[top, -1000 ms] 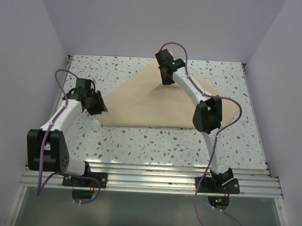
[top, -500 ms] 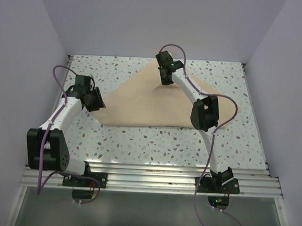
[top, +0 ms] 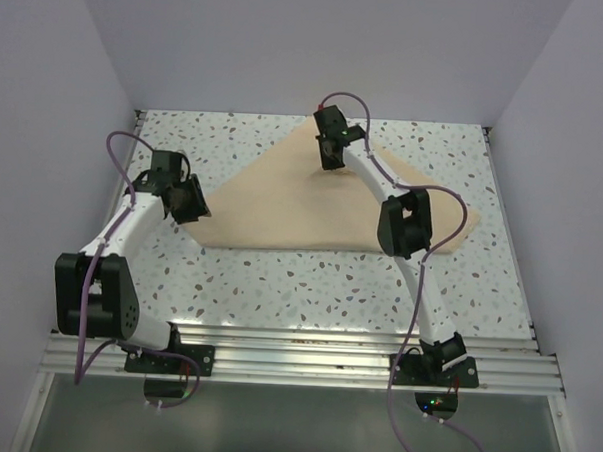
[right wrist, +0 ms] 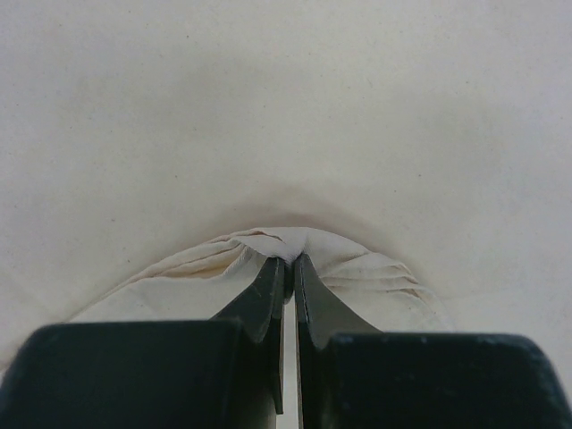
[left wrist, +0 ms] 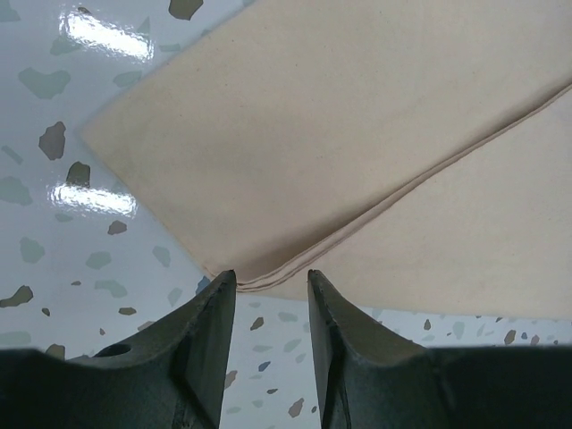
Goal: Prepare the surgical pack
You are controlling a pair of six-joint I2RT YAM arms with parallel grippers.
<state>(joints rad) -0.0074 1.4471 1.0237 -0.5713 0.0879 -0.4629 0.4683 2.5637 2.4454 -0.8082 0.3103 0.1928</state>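
Right gripper (right wrist: 288, 268): clamped on bunched cloth sheet (top: 282, 210), far side.
Left gripper (left wrist: 265, 284): jaws apart, at the left corner.
Advice: pull low and evenly.

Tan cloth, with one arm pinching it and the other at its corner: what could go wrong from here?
1. The right fingers pinch only a small puckered bunch of the cloth; a pull could let it slip free.
2. The left fingers stand open at the layered corner fold; closing there might catch just one layer, or miss the edge and scrape the table.
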